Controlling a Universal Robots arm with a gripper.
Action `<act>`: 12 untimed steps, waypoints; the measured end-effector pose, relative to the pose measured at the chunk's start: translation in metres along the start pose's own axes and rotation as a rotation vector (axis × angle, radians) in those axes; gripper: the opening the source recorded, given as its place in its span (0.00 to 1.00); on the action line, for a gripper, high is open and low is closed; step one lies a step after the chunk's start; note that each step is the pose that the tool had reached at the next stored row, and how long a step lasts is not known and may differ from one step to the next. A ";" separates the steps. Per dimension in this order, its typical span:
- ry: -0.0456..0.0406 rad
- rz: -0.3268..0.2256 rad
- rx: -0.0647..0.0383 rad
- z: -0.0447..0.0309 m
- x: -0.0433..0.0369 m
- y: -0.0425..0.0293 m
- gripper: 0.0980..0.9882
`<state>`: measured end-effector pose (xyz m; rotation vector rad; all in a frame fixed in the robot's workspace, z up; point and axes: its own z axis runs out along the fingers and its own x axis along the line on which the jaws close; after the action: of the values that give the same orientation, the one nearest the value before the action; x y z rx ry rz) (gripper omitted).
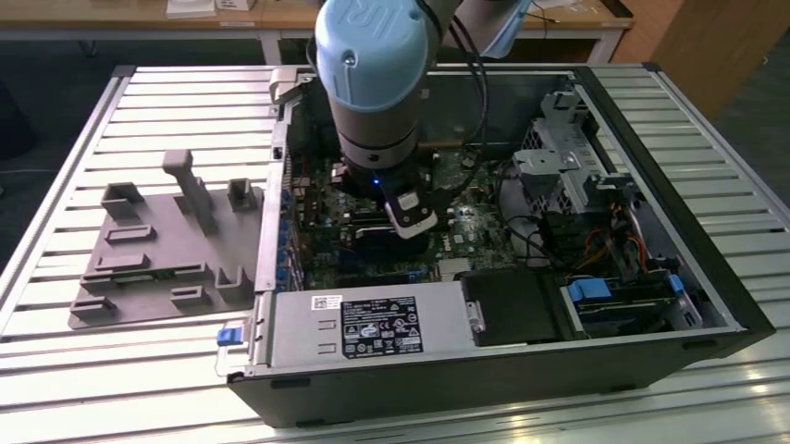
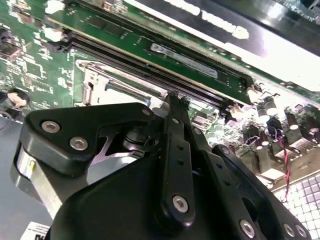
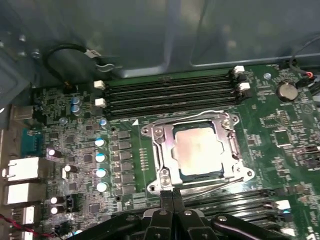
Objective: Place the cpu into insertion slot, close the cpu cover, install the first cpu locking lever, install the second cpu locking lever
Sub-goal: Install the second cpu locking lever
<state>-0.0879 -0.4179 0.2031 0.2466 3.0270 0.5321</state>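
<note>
The cpu (image 3: pixel 200 150) lies flat in the insertion slot (image 3: pixel 231 145), its dull silver top showing through the window of the cpu cover (image 3: pixel 167 152), which looks folded down over it. Thin wire levers run along the socket's edges; whether either is latched is hard to judge from here. In the first wrist view the gripper (image 3: pixel 172 200) sits just beside the socket's near edge, fingertips pressed together and holding nothing, so the socket lies straight ahead of the tips, toward the memory slots (image 3: pixel 170 92) beyond. In the exterior view the arm reaches down into the open computer case (image 1: pixel 691 277), over the green motherboard (image 3: pixel 85 150).
</note>
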 end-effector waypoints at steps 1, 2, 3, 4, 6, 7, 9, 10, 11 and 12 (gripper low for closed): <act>0.0002 0.000 -0.002 0.0008 0.0008 -0.0004 0.00; 0.0002 0.000 -0.002 0.0020 0.0009 -0.0009 0.00; 0.0003 0.000 -0.002 0.0031 0.0010 -0.0013 0.00; 0.0004 0.000 -0.002 0.0041 0.0011 -0.0018 0.00; 0.0004 0.000 -0.003 0.0059 0.0013 -0.0024 0.00; 0.0005 0.000 -0.004 0.0065 0.0014 -0.0027 0.00; 0.0007 0.000 -0.005 0.0075 0.0026 -0.0033 0.00; 0.0008 0.001 -0.006 0.0080 0.0037 -0.0036 0.00; 0.0010 0.001 -0.007 0.0083 0.0049 -0.0039 0.00; 0.0011 0.001 -0.007 0.0085 0.0062 -0.0042 0.00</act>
<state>-0.0939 -0.4180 0.1934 0.2470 3.0255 0.5437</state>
